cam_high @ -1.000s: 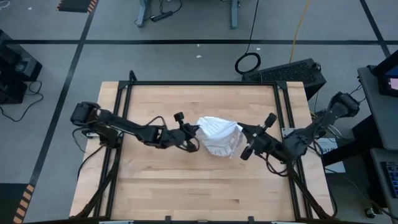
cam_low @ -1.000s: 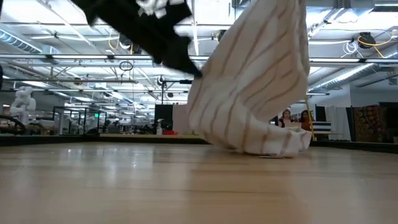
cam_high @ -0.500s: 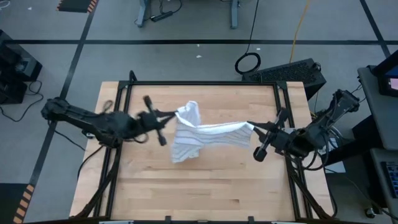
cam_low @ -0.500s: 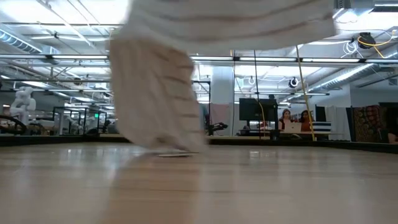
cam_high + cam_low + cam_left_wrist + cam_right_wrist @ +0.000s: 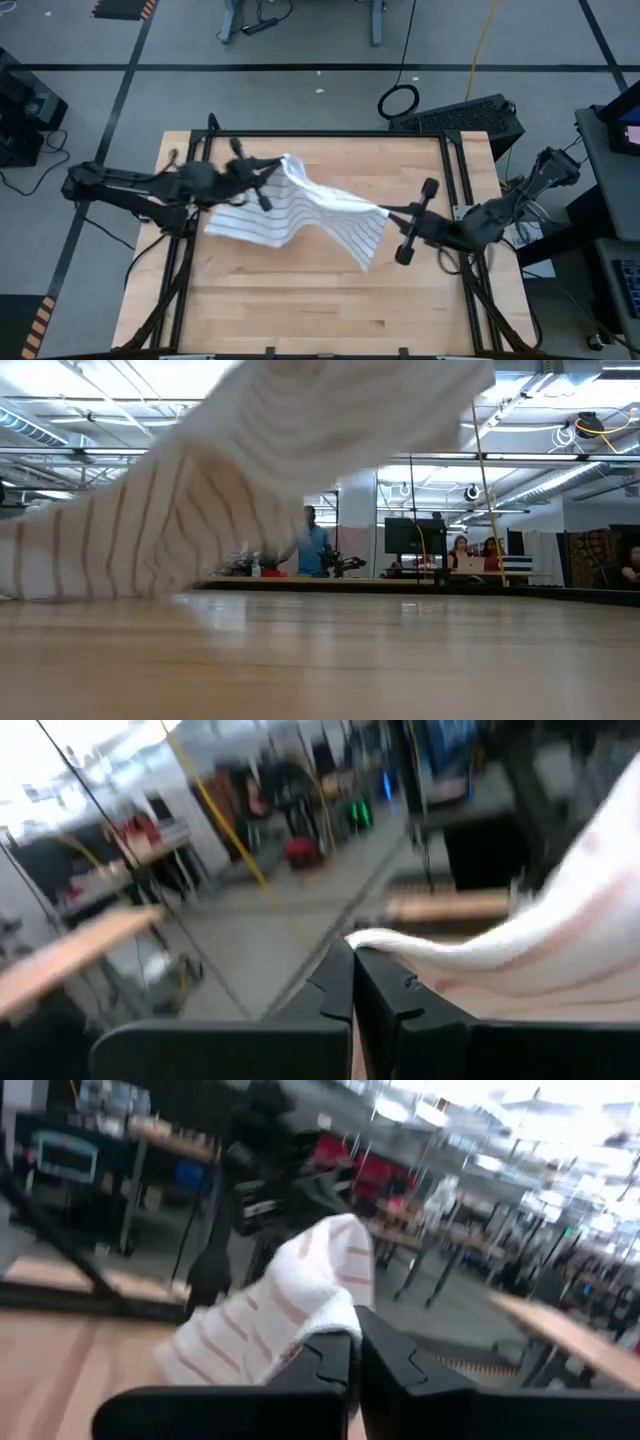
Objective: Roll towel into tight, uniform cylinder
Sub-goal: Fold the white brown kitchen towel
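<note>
Towel [image 5: 300, 205], soft pinstriped cloth, sags between both clamped end effectors

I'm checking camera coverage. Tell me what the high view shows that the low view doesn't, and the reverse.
Only the high view shows both arms: the left gripper and right gripper each shut on a towel corner, stretching it above the table. Only the low view shows a person in blue in the room behind. Both show the striped towel.

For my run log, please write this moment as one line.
phase: spreading towel | left gripper: shut on towel corner | right gripper: shut on opposite corner | towel: lifted, stretched between arms, unrolled
</note>
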You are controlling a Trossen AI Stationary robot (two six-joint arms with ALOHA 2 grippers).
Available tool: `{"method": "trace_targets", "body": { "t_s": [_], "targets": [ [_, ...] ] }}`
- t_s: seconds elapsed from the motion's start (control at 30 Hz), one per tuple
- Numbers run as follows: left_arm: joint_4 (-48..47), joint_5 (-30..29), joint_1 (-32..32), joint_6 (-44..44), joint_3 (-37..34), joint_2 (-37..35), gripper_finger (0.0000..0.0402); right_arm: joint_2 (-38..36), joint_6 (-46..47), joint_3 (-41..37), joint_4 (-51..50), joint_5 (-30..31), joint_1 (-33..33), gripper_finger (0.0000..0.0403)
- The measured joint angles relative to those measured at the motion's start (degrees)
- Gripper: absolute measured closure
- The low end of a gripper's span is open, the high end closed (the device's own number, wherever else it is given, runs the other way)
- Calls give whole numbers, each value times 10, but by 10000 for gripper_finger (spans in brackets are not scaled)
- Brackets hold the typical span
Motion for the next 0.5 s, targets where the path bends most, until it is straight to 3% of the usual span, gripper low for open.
{"method": "trace_targets", "body": {
  "t_s": [0.23, 0.5],
  "targets": [
    [-49, 7, 71, -28, 0, 114, 400, 56, 145, 0, -110, 0, -17, 403],
    [-18, 8, 127, -49, 0, 234, 391, 124, 245, -1, -192, 3, -52, 403]
  ]
}}
